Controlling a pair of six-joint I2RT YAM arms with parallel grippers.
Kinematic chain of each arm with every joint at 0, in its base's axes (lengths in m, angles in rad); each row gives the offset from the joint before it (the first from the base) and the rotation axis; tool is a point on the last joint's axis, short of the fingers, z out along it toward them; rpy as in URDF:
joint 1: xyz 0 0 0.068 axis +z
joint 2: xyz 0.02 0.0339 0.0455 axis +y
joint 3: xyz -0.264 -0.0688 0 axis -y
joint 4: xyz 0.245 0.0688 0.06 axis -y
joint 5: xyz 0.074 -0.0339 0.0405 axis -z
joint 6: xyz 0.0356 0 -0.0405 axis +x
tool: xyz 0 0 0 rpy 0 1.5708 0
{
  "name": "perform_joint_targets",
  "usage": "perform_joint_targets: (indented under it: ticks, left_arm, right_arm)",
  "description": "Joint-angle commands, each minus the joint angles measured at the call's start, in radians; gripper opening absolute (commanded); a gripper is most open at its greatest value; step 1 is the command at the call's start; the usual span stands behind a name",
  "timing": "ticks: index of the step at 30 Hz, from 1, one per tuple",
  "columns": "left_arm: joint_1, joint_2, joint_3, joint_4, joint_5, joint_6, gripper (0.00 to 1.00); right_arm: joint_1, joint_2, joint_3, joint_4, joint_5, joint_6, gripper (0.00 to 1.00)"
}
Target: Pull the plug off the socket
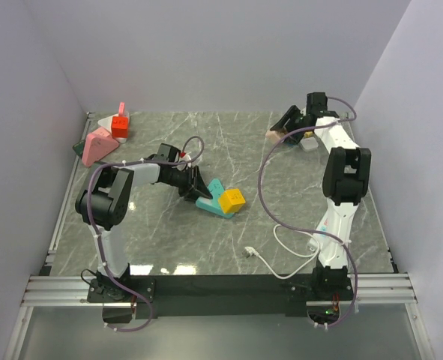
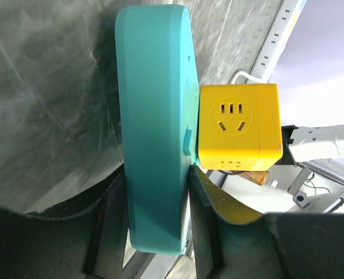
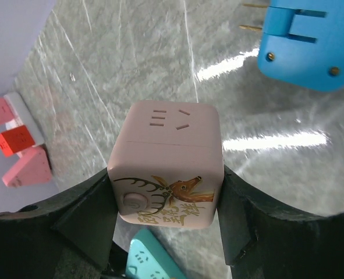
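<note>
A teal power strip socket [image 1: 208, 202] [image 2: 154, 104] lies mid-table with a yellow cube plug [image 1: 231, 199] [image 2: 238, 128] seated in its face. My left gripper [image 1: 193, 185] [image 2: 157, 192] is shut on the strip's near end, one finger on each broad side. The yellow cube sits just past the right finger. At the back right, my right gripper [image 1: 283, 129] [image 3: 167, 192] is shut on a pink cube socket [image 1: 273, 135] [image 3: 169, 151] with a deer picture. It is held above the table.
A blue adapter [image 3: 300, 43] with bare prongs shows in the right wrist view. A pink strip [image 1: 97, 144] and a red cube [image 1: 120, 125] sit back left. A white adapter [image 1: 309, 142] lies by the right gripper, and a white cable [image 1: 281, 247] near the front.
</note>
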Motion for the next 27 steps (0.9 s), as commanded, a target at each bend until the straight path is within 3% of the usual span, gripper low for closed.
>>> perform_joint_targets:
  ticks: [1,6,7,9,13,16,21,27]
  left_arm:
    - [0.007,-0.036,0.03,-0.007,-0.094,0.032,0.01]
    - [0.007,-0.027,0.029,-0.002,-0.095,0.023,0.01]
    - [0.008,-0.027,0.027,0.002,-0.095,0.019,0.01]
    - [0.008,-0.026,0.024,0.005,-0.095,0.016,0.0]
    - [0.007,-0.026,0.022,0.008,-0.097,0.009,0.01]
    - [0.008,-0.029,0.022,0.008,-0.098,0.009,0.01]
    - [0.008,-0.033,0.019,0.01,-0.101,0.012,0.0]
    - [0.01,-0.027,0.019,-0.004,-0.101,0.026,0.01]
  right_arm:
    - [-0.009,0.019,0.05,0.15,-0.045,0.101,0.0]
    - [-0.026,0.091,0.088,0.204,-0.031,0.2,0.0]
    - [-0.027,0.12,0.105,0.199,-0.034,0.207,0.04]
    - [-0.027,0.148,0.159,0.188,-0.039,0.214,0.17]
    - [-0.03,0.186,0.207,0.182,-0.051,0.22,0.57]
    - [-0.032,0.182,0.211,0.168,-0.053,0.212,0.76]
    - [-0.032,0.08,0.098,0.108,-0.054,0.157,0.91]
    - [-0.03,-0.115,-0.105,0.038,-0.044,0.069,0.94]
